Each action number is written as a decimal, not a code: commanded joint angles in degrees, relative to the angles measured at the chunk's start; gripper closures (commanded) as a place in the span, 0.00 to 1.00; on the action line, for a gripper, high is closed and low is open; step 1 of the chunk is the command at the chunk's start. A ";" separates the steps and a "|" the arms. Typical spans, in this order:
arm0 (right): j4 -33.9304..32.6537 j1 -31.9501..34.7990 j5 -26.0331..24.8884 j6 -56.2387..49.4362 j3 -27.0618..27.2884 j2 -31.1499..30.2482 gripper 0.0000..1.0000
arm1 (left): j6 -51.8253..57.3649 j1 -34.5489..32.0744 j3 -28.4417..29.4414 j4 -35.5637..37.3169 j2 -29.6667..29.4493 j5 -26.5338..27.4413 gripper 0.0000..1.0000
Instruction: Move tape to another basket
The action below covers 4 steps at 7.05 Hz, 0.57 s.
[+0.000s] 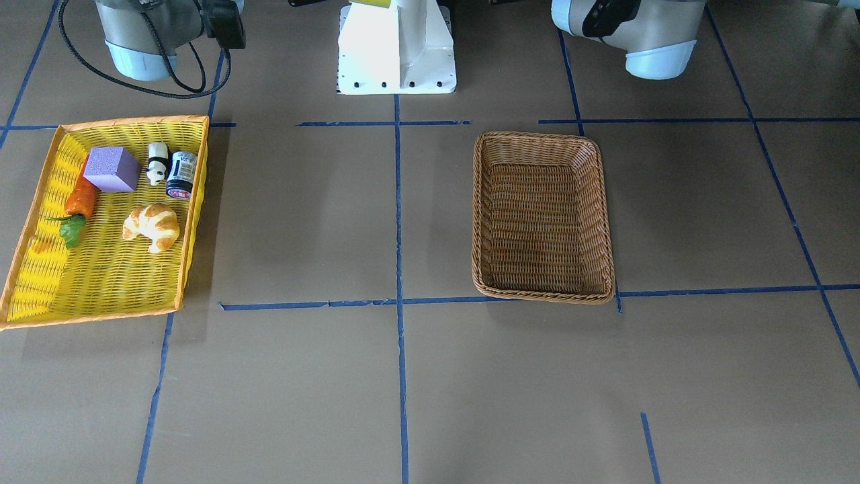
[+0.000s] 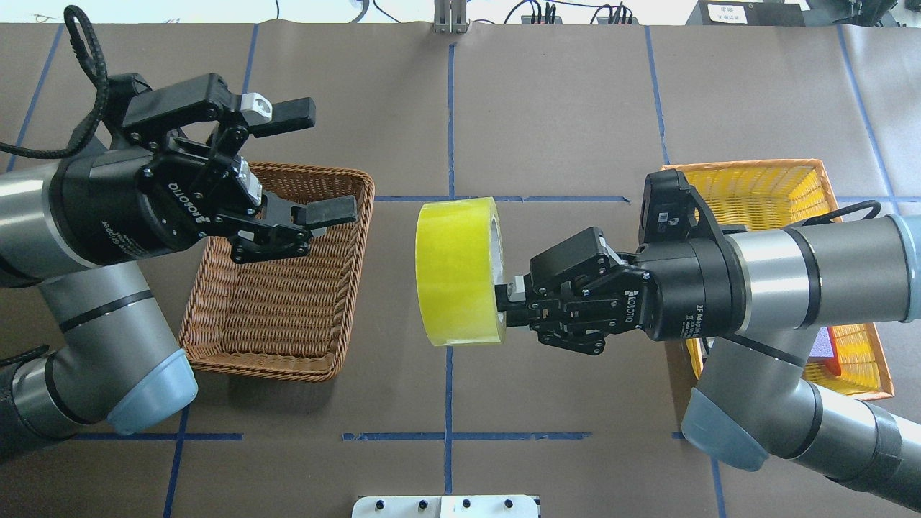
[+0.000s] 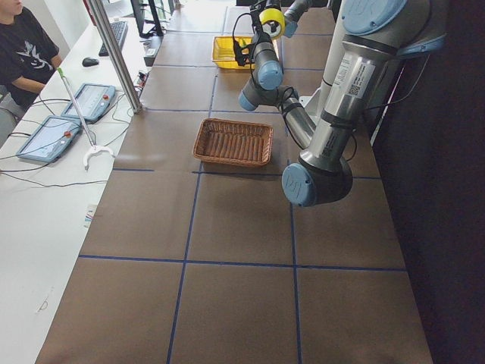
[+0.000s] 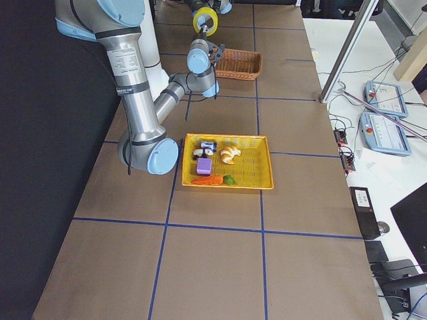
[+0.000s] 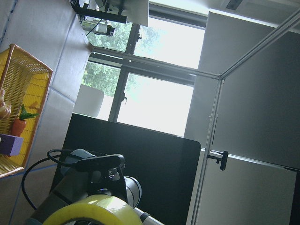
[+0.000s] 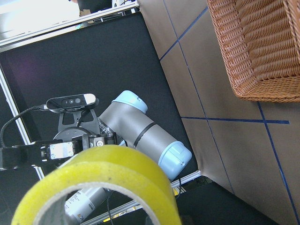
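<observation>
The tape (image 2: 457, 273), a wide yellow roll with a pale core, hangs in mid-air over the table's centre line, held on edge. My right gripper (image 2: 504, 303) is shut on the roll's wall from the right. The roll also shows in the right wrist view (image 6: 98, 187), the left wrist view (image 5: 89, 211) and the side views (image 3: 270, 21) (image 4: 203, 22). The brown wicker basket (image 2: 252, 363) (image 1: 541, 140) stands empty to the left of the tape. My left gripper (image 2: 316, 162) is open and empty, raised over the basket's far right corner, fingers pointing at the tape.
A yellow wicker basket lies under my right arm. It holds a croissant (image 1: 152, 226), a purple block (image 1: 111, 168), a carrot (image 1: 80, 198), a panda figure (image 1: 158, 163) and a small jar (image 1: 181, 175). An operator's desk runs along the table's far side (image 3: 68, 121).
</observation>
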 commanded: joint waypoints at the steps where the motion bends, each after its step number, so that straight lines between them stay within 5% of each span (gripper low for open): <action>1: 0.28 -0.63 0.03 0.23 -0.41 -0.01 1.00 | 0.21 1.61 0.08 -0.82 -0.12 1.32 0.00; 4: 0.28 -0.80 0.03 0.31 -0.51 0.16 1.00 | 3.61 6.07 -0.10 -0.73 -0.73 1.15 0.00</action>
